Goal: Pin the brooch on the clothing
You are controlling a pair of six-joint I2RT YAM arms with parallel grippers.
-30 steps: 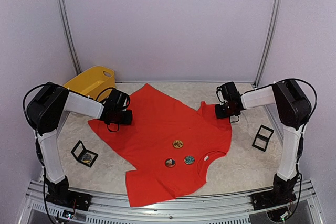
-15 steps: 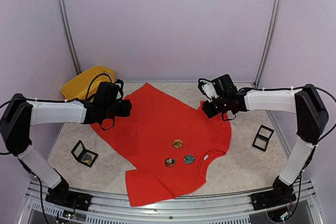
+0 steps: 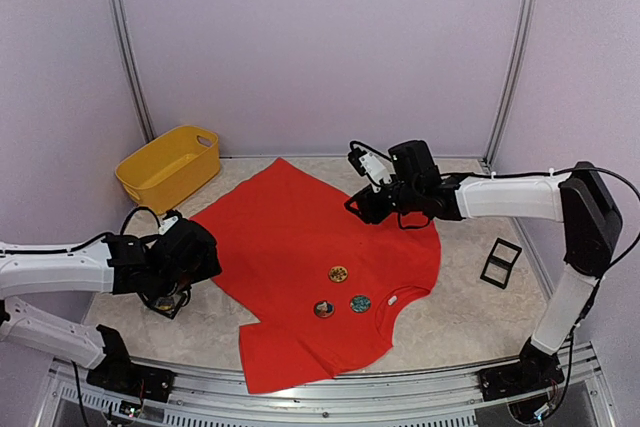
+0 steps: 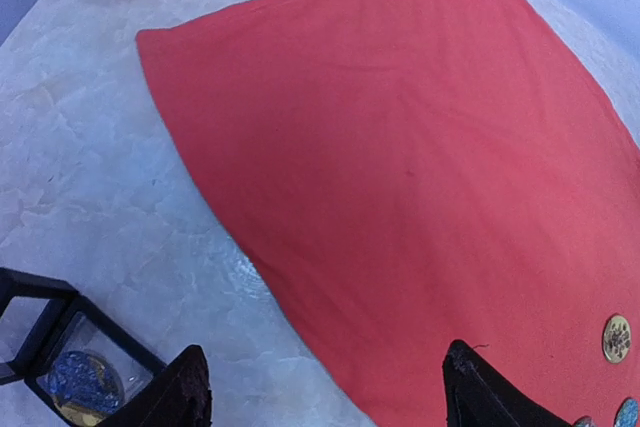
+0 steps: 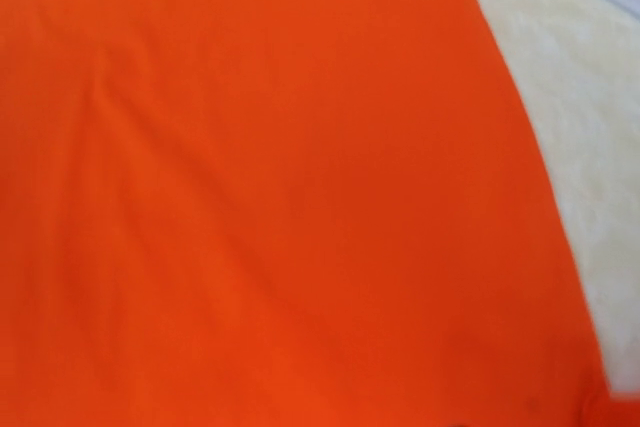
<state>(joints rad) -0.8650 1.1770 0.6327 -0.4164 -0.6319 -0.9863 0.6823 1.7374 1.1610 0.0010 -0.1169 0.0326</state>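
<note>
Lighting: bright, even, diffuse; shadows faint. Right wrist view: blurred throughout, T-shirt (image 5: 280,197) glowing orange. Left wrist view: sharper, worktop (image 4: 245,272) sheen at 7 o'clock.

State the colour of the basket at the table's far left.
The basket is yellow, seen best in the top external view.

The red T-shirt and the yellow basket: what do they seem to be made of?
The red T-shirt looks like soft, matte cloth: it lies limp and flat with faint creases and no shine. The yellow basket is probably moulded plastic: even colour, smooth walls, a stiff rim with a cut-out handle.
</note>
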